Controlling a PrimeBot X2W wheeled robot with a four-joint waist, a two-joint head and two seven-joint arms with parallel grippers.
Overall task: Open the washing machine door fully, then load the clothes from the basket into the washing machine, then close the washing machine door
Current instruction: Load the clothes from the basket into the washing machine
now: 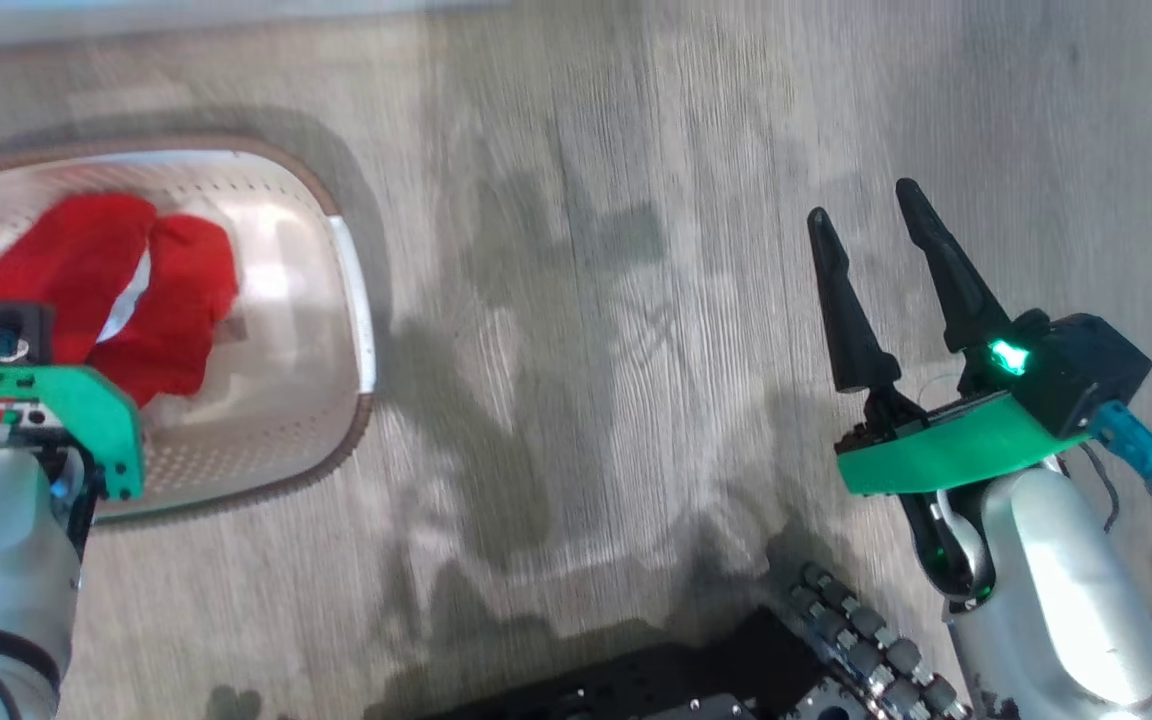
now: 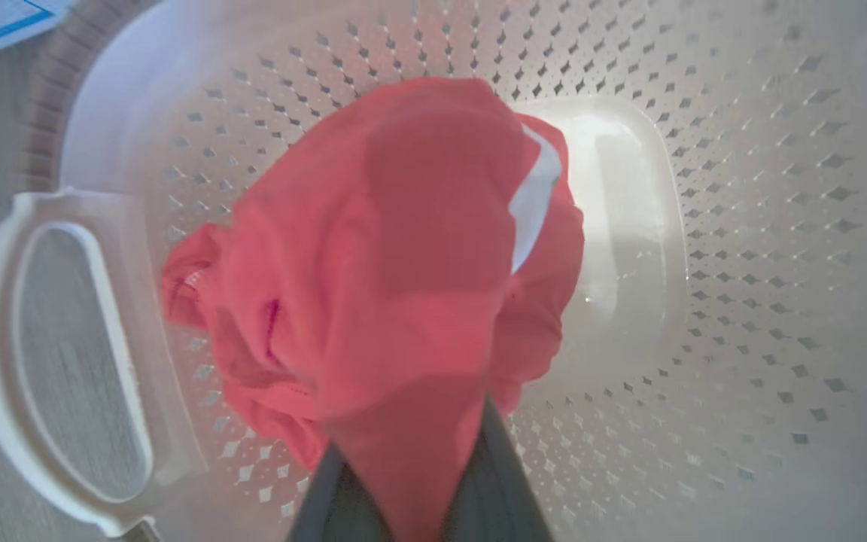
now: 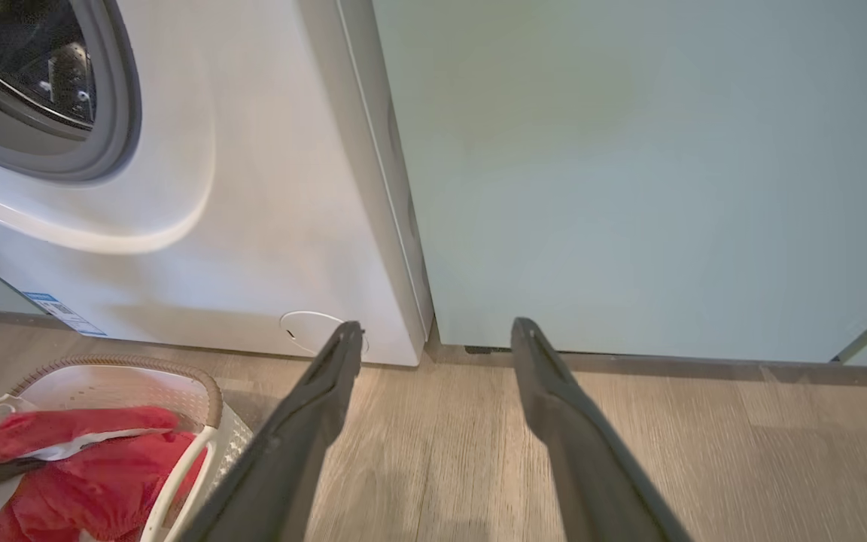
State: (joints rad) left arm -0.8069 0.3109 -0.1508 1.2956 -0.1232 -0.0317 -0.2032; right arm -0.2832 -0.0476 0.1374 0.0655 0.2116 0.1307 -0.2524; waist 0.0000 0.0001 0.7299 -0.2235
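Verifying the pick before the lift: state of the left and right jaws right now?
Left gripper: jaws shut on the clothes.
Right gripper: jaws open, holding nothing.

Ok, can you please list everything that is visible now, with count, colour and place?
clothes: one bundle, red with white, inside the basket
basket: one, white with brown rim, on the floor near the washing machine
washing machine: one, white, beside the cabinet
gasket: one, grey, around the machine's opening
sticker: one, blue and white, low on the machine's front
service flap: one, white, round, at the machine's lower corner
cabinet: one, pale teal
floor: grey-brown wood pattern
base: black, on the floor
left hand: dark, shut on the clothes
right hand: dark, open, holding nothing, above the floor
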